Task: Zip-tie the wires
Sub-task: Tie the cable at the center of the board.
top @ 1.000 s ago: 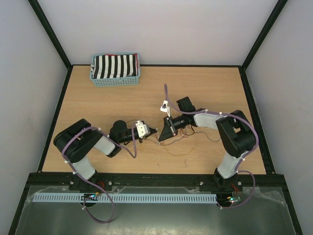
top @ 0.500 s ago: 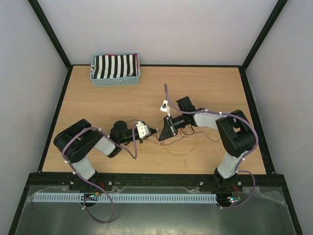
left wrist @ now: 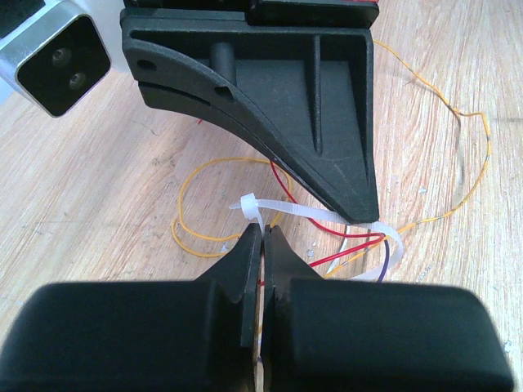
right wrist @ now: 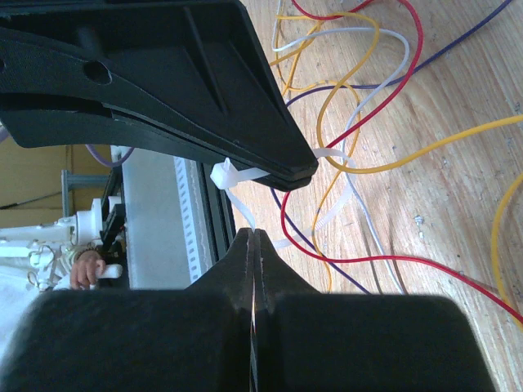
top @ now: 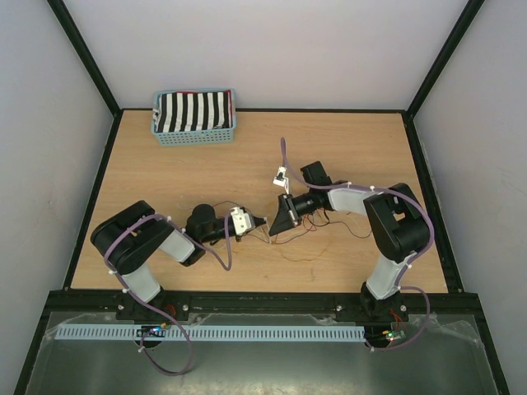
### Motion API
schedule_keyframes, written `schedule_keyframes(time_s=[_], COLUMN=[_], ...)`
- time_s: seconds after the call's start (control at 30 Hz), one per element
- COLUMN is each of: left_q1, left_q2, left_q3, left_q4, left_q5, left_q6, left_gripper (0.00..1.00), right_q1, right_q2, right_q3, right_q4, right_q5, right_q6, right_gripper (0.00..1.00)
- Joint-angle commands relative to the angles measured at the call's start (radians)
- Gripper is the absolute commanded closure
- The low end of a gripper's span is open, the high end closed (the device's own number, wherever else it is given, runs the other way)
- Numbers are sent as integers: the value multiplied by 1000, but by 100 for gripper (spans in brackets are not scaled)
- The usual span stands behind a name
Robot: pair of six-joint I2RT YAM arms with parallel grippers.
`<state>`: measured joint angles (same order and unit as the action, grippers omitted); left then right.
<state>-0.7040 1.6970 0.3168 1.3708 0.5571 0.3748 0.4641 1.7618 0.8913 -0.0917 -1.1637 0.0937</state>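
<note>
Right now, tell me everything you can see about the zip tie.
The zip tie is a thin, pale white strap, plastic by its look, with a small blocky head at one end. It bends among the coloured wires over the wooden table and seems to loop around some of them. The left gripper and the right gripper are both shut, each pinching a stretch of it.

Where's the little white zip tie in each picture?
Top: too small to see; look between left gripper and right gripper.
Left wrist: zip tie centre, just above the left gripper's tip.
Right wrist: centre-left, under the left gripper.
Shared landmark: the wires.
</note>
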Motion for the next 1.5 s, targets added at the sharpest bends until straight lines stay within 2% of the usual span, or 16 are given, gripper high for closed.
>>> schedule_keyframes(time_s=[0.0, 0.53, 1.47], left_q1=[-10, -33, -61], left_q2=[-15, 0, 18], left_q3=[-13, -7, -7], left_q4=[33, 32, 31], left_q5=[4, -28, -49], left_q6=[25, 53, 85], left_gripper=[100, 100, 100], right_q1=[-8, -9, -37], right_q2=[14, 22, 26], right_q3=[34, 56, 106], right_q4=[-22, -22, -20], right_q5=[-42, -42, 62], right_q6=[8, 29, 80], right_gripper=[100, 100, 100])
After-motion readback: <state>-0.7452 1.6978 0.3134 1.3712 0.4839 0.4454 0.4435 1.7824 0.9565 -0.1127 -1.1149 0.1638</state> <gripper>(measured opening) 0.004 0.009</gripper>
